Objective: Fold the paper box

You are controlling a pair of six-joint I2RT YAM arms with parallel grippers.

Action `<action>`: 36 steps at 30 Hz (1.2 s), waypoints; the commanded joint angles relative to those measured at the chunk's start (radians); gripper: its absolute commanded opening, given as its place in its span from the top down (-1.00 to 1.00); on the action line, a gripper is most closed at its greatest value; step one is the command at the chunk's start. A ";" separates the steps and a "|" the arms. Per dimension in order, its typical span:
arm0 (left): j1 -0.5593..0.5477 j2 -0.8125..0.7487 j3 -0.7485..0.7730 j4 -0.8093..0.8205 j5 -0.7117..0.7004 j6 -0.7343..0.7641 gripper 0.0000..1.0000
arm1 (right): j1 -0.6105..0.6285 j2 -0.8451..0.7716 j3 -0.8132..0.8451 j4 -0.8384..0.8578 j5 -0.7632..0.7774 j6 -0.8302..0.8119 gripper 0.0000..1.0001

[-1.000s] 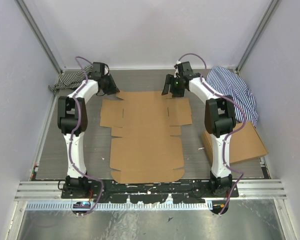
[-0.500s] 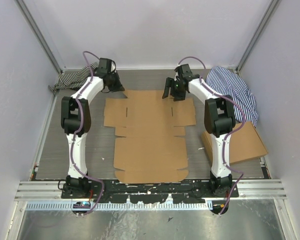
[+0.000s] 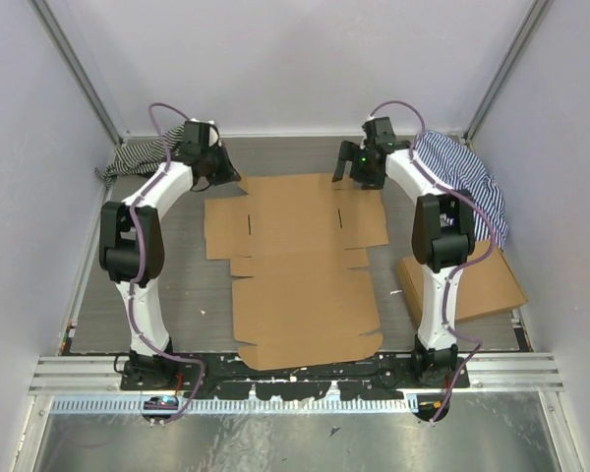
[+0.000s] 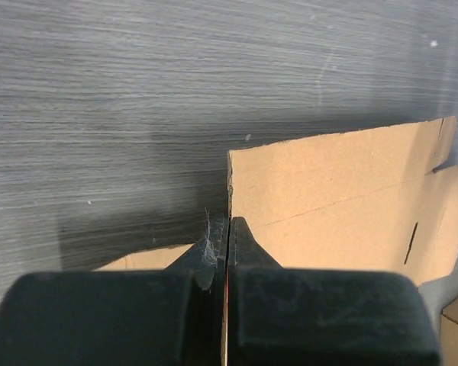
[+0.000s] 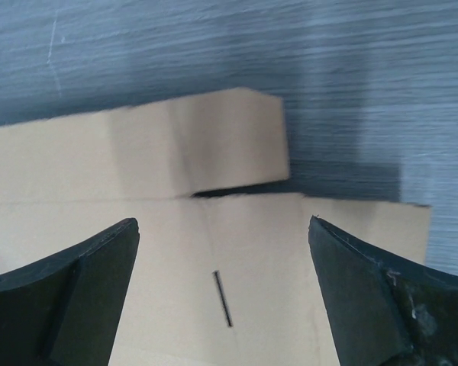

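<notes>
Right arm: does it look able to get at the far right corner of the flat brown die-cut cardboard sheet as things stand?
Probably yes. The right end effector hangs open just over that corner of the flat brown die-cut cardboard sheet, with nothing in between.

We look down on a grey wood-grain table [image 3: 192,285] boxed in by plain pale walls [image 3: 295,59] at the back and both sides. Aluminium posts [image 3: 79,69] rise at the far corners; a grooved aluminium rail [image 3: 79,372] edges the near side.
</notes>
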 commanded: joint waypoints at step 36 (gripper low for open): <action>-0.011 0.001 0.055 0.026 0.067 0.008 1.00 | -0.062 0.017 0.024 0.188 -0.273 -0.082 0.30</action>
